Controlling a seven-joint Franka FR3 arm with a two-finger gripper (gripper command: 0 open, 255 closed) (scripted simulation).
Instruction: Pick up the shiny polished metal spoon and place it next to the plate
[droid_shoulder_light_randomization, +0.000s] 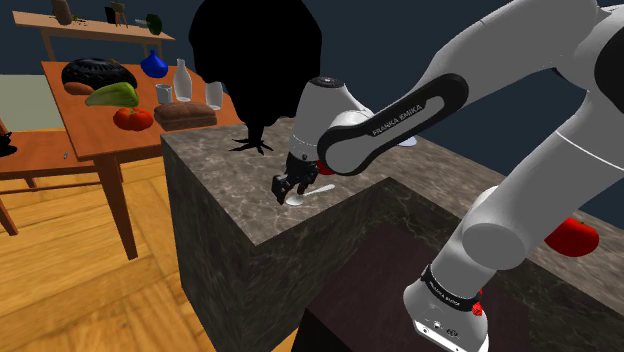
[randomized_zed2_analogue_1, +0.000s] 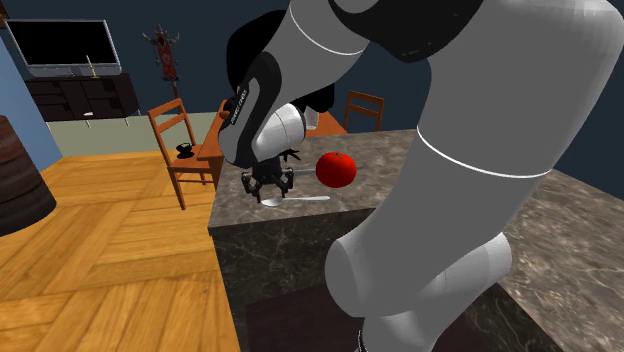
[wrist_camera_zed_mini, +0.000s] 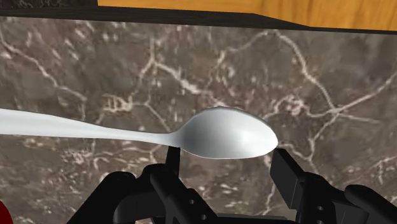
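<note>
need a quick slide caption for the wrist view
Open black fingers poised either side of the bowl of a pale glossy spoon lying on a dark veined counter.

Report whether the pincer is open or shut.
Open: in the wrist view the pincer has its fingers standing apart, one either side of the spoon bowl.

In the wrist view the spoon (wrist_camera_zed_mini: 232, 135) loses the end of its handle past the picture's edge. In the shoulder view the gripper (droid_shoulder_light_randomization: 290, 190) covers part of the spoon's bowl, near the counter's (droid_shoulder_light_randomization: 215, 180) edge facing the stand. There the arm (droid_shoulder_light_randomization: 400, 115) hides all but a white sliver of the plate (droid_shoulder_light_randomization: 407, 143) farther along the counter.
</note>
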